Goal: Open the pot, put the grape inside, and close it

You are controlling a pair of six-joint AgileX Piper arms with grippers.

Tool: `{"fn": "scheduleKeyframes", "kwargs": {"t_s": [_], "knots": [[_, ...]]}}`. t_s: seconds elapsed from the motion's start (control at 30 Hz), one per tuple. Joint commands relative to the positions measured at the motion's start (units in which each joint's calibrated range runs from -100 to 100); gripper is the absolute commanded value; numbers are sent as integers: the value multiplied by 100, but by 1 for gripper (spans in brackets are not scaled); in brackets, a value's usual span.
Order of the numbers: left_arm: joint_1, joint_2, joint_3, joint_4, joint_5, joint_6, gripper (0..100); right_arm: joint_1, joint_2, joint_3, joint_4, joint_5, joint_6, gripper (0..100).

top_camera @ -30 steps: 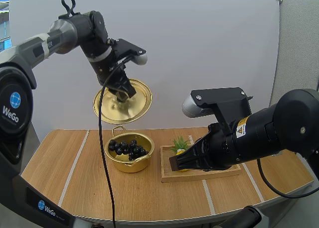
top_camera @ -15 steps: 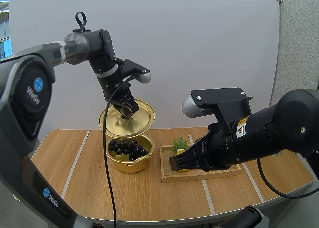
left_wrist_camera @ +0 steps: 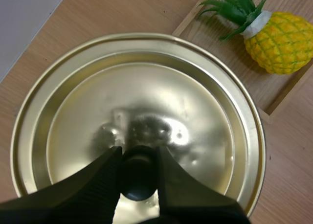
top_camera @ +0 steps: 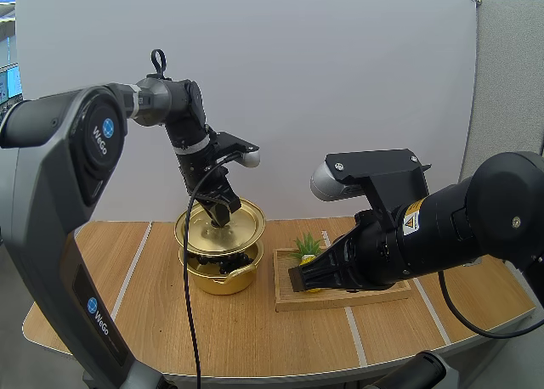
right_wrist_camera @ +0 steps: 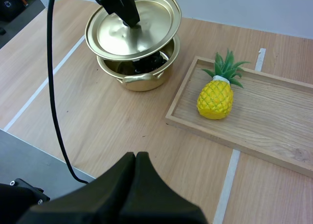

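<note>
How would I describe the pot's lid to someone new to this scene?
On the wooden table, find the gold pot beside the wooden tray with the toy pineapple. The lid is the shallow gold disc held tilted over the pot's mouth, its black knob pinched by the left gripper; unlike the pot, it has no side handles.
</note>
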Motion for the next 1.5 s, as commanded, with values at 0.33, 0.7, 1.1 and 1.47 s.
{"fn": "scheduleKeyframes", "kwargs": {"t_s": [0.33, 0.7, 1.1, 1.47], "knots": [[-19, 543, 32, -118, -370, 16, 0, -28, -56, 12, 29, 0, -38, 0], [-19, 734, 32, -118, -432, 16, 0, -28, -56, 12, 29, 0, -38, 0], [-19, 734, 32, -34, -357, 16, 0, -28, -56, 12, 29, 0, -38, 0], [2, 734, 124, -20, -358, 16, 0, -28, -56, 12, 29, 0, -38, 0]]}}
